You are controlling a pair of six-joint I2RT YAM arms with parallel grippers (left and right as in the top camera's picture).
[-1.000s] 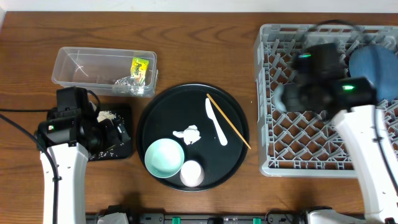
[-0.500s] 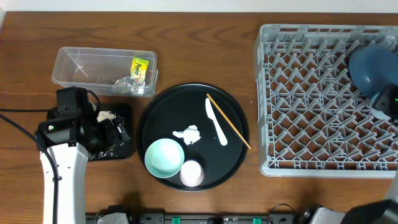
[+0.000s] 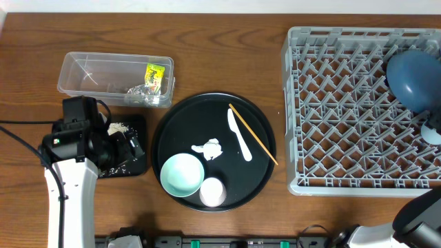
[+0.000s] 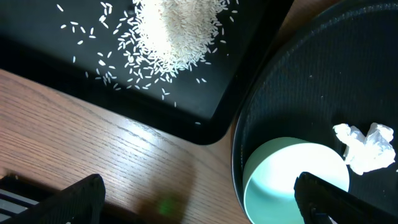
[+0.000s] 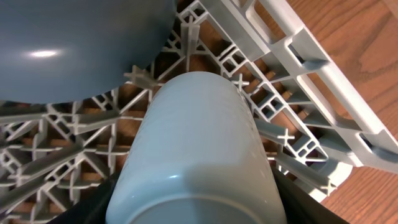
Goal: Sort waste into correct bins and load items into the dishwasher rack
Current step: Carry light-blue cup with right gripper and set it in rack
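At three o'clock in the rack, my right fingers pinch the light-blue cup beside the loaded dark-blue bowl; left fingers spread, mint-green bowl, spoon, chopsticks not yet loaded.

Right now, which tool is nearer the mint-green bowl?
Left. The left tool hovers just beside the mint-green bowl; the right tool is far across at the dishwasher rack, gripping a light-blue cup.

Bright even light, glare on dark-blue bowl
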